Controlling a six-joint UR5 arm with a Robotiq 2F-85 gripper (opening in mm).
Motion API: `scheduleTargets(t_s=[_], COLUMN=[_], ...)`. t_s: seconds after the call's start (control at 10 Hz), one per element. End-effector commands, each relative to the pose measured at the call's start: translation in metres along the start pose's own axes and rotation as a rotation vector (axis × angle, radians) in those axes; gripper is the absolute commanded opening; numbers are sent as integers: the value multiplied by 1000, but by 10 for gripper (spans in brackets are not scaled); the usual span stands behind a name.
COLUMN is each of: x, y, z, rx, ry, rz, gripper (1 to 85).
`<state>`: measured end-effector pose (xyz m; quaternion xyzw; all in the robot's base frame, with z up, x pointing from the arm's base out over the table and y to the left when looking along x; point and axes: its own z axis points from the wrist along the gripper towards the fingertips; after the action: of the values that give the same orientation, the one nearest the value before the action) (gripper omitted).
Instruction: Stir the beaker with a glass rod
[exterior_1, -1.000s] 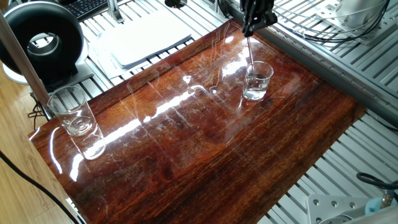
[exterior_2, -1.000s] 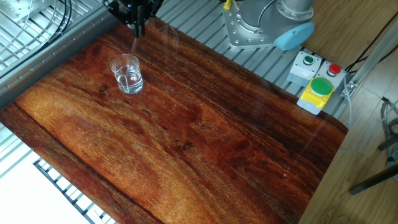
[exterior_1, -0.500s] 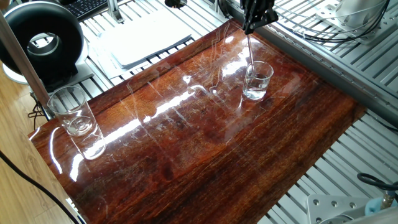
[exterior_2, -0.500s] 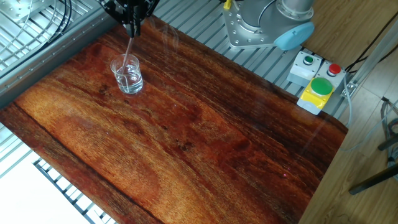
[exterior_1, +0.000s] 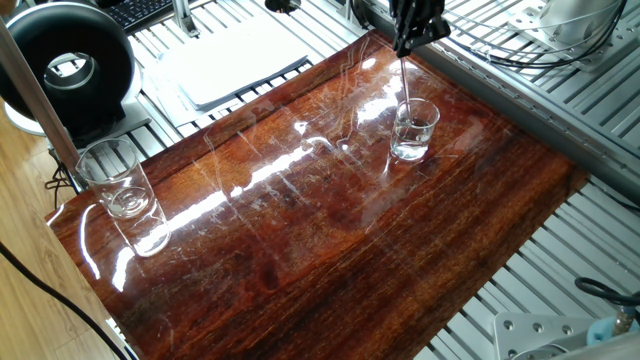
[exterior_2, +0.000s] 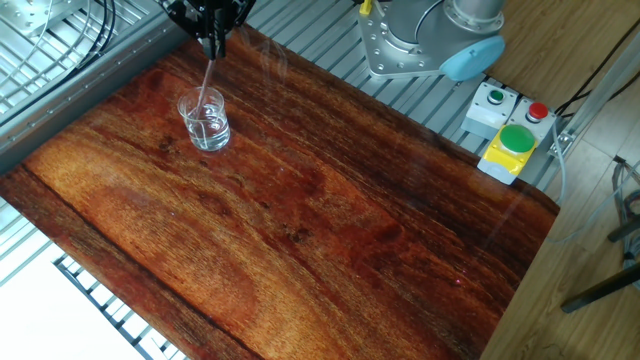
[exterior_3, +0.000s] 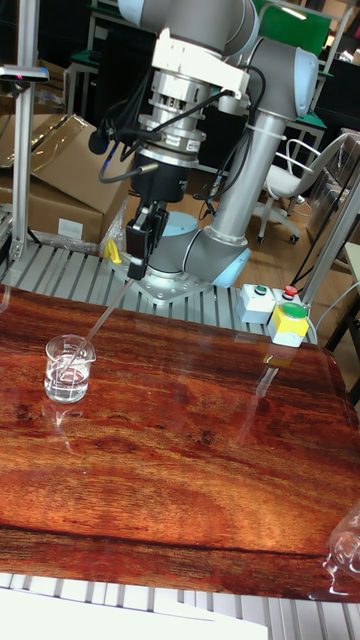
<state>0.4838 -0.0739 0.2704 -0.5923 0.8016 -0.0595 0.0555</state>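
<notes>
Reaching down from its base at the far edge of the table (exterior_3: 200, 470), the arm (exterior_3: 250, 120) bends over at the elbow and points its wrist straight down, so the gripper (exterior_3: 138, 262) hangs above the board's 10 o'clock corner in the tall view. Its jaws are closed narrow on the top of the rod (exterior_3: 100, 325), which slants down toward 7 o'clock into the beaker (exterior_3: 69, 368). That beaker stands upright on the wood, well apart from the tumbler (exterior_1: 115, 178) at the opposite end.
</notes>
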Motion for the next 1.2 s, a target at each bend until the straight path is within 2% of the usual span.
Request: scheduleTargets(t_s=[0.0,0.6,0.8,1.0,1.1], x=[-3,-5,-11,-7,-9], y=[1,3,5,4,5], z=[0,0,0,0,0], rx=[-5,-12,-21,-18,-22], ry=[-16,-23,-46,-33,-39], rz=[10,14,24,14,15], gripper=[10,10,10,10,10])
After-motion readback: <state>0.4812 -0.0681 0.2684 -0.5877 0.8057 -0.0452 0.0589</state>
